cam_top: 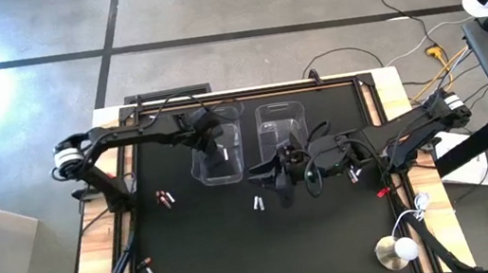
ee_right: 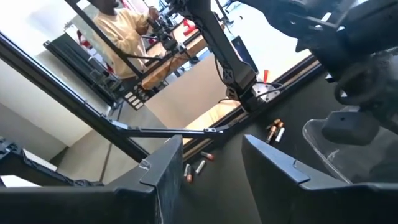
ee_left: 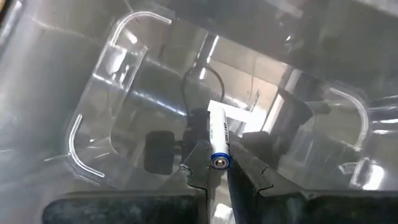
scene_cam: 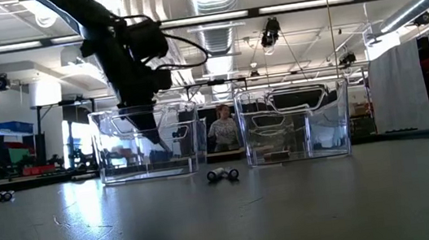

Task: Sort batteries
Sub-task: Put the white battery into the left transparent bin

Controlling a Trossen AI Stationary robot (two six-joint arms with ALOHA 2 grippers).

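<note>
Left hand (ee_left: 219,169) grips a silvery-white battery (ee_left: 217,140) end-on, pointing into the left bin (cam_top: 217,150).

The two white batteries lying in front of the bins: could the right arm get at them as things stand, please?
Probably yes. The right pincer is open and empty, close beside the two white batteries, with only bare table between. The left pincer is shut on a battery over the left bin.

Grey concrete floor (cam_top: 207,8); ceiling striplights (scene_cam: 307,4), ducts overhead.
</note>
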